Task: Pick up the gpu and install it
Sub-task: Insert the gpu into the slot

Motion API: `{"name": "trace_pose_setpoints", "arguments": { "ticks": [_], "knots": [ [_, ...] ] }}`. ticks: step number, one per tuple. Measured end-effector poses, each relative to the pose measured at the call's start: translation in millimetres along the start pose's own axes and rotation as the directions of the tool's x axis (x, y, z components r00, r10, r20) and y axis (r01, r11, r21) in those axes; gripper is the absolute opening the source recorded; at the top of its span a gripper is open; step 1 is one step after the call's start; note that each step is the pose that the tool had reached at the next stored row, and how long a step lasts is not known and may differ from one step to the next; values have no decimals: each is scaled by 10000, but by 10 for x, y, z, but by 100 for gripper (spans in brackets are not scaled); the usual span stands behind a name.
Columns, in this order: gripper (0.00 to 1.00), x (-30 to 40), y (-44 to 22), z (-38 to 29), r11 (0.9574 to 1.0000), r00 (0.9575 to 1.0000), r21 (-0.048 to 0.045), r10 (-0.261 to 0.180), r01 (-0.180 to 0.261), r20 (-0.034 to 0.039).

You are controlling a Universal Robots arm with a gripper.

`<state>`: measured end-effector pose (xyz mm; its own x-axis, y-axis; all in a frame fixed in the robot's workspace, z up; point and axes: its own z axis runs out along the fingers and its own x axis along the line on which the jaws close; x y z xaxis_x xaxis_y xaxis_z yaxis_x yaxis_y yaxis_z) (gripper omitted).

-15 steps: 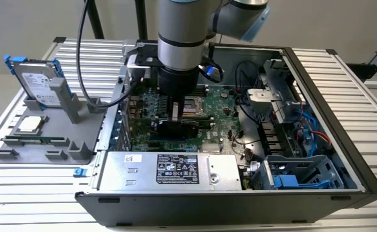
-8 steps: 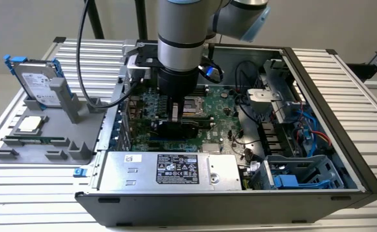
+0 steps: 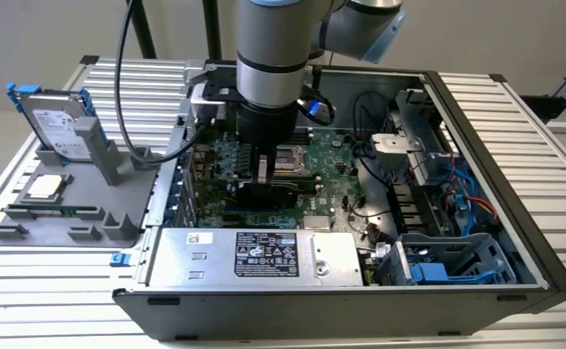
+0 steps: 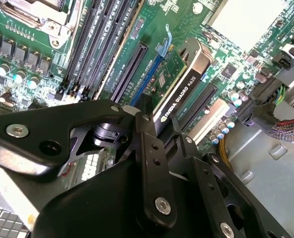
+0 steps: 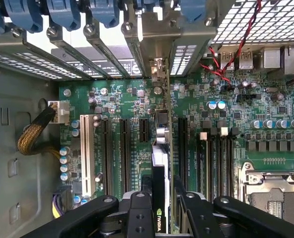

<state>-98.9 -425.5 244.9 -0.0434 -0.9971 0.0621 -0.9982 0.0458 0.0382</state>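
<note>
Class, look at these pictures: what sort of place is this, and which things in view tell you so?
Probably a robotics lab's computer-assembly bench: an open computer case lies on a slatted metal table, a grey fixture holds spare parts, and the gripper holds the gpu edge-on over the motherboard.

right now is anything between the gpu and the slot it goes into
Nothing visible. The gpu stands on edge over the motherboard, held in the pincer, its lower edge at a long slot between bare neighbouring slots.

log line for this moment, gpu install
stage: seating | gripper: shut on gpu | gpu: edge-on over motherboard slot | place: inside pc case
</note>
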Motion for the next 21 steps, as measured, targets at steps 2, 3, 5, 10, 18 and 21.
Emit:
{"name": "trace_pose_setpoints", "arguments": {
  "ticks": [2, 3, 5, 10, 18, 21],
  "knots": [
    [0, -2, 2, 26, 10000, 10000, 1, 1, -1, 3],
    [0, -2, 3, 37, 10000, 10000, 1, 1, -1, 1],
    [0, -3, 4, 57, 10000, 10000, 0, 0, 0, 1],
    [0, 10, 5, 64, 10000, 10000, -15, -1, 1, 15],
    [0, 33, 2, 37, 9999, 10000, -166, -42, 43, 35],
    [0, 43, 3, 38, 9997, 10000, -215, -62, 63, 47]
  ]
}}
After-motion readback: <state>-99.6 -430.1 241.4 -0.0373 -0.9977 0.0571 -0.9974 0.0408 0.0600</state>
